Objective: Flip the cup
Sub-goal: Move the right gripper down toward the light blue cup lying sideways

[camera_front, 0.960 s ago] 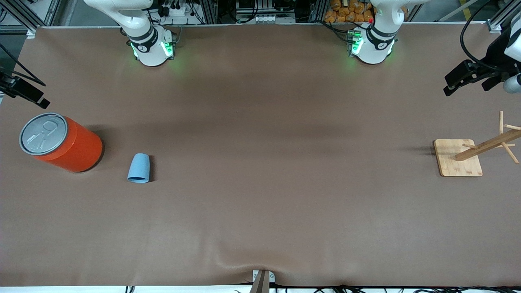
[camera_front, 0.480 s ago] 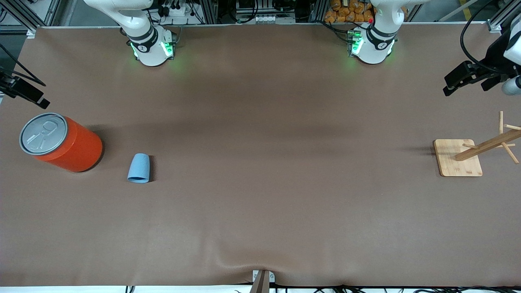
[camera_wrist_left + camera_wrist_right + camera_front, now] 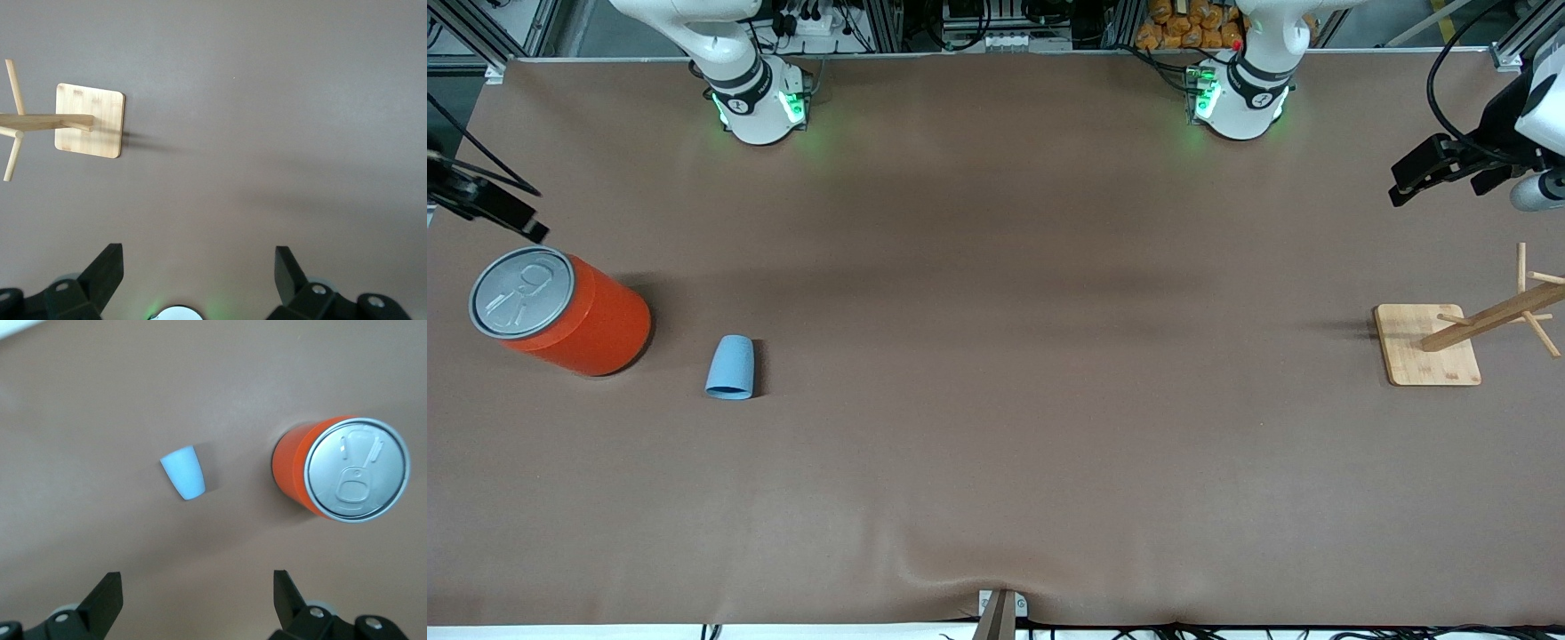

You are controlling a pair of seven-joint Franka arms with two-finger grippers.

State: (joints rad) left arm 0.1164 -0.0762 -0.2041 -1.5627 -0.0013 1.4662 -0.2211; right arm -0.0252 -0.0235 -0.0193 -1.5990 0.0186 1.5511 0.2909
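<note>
We saw the cup [image 3: 730, 367] on its side on the tabletop [image 3: 996, 356] just beside the orange can [image 3: 560, 311] — both pincers wide open, empty: right pincer [image 3: 193, 600] above the can, left pincer [image 3: 199, 273] aloft near the wooden rack [image 3: 1449, 342].

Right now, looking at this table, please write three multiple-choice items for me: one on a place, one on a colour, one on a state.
1. Where does the cup lie?
A. beside the orange can, toward the right arm's end
B. on the wooden rack's base
C. under the left gripper

2. What colour is the cup?
A. orange
B. light blue
C. green

3. How does the cup lie?
A. mouth up
B. on its side
C. held in the right gripper

Key: 1 A, the can is its neighbour; 2 B, both views show pale blue; 3 B, its closed narrow end points sideways, and both grippers hang open, apart from it.
</note>
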